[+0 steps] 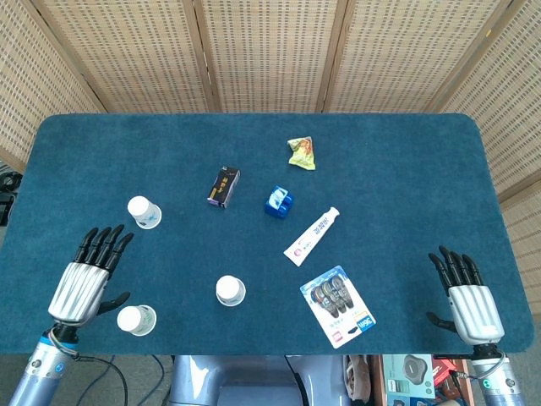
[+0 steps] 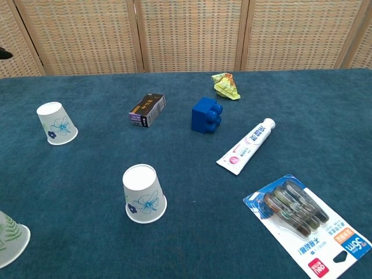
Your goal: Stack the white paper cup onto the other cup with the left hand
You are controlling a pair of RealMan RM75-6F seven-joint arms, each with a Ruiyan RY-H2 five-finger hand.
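White paper cup point(image 1: 136, 320) upside down at table's point(image 1: 397, 152) near-left corner; left hand point(image 1: 84, 279) hovers just beside, fingers spread, empty. Risk: three similar cups, wrong pick, or crushing the thin wall.

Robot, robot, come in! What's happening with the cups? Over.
Both hands open, left hand beside nearest cup. Three cups upside down, none stacked. Path clear.
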